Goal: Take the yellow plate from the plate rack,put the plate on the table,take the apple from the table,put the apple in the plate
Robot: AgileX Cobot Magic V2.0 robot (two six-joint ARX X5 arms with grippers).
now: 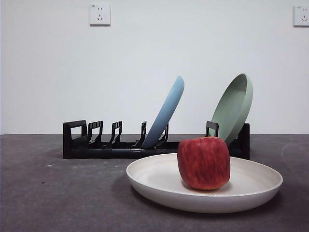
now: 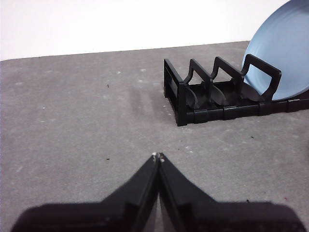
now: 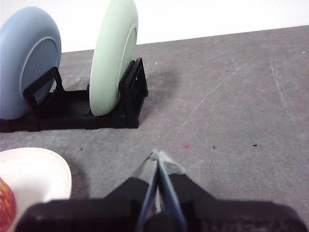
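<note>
The yellow plate point(image 1: 159, 181), cream and shallow, lies flat on the table point(image 1: 58, 193) in front of the plate rack point(image 1: 101, 147). The red apple point(image 1: 203, 162) sits upright in the plate, near its middle. In the right wrist view the plate's rim point(image 3: 43, 169) and a sliver of the apple point(image 3: 6, 203) show at one edge. My left gripper point(image 2: 158, 156) is shut and empty above bare table near the rack's handle end point(image 2: 176, 96). My right gripper point(image 3: 157, 155) is shut and empty over the table beside the plate. Neither arm shows in the front view.
A light blue plate point(image 1: 166, 112) and a pale green plate point(image 1: 235, 106) lean in the rack's slots. They also show in the right wrist view, blue point(image 3: 26, 60) and green point(image 3: 113, 55). Two wall sockets point(image 1: 100, 14) sit high on the white wall.
</note>
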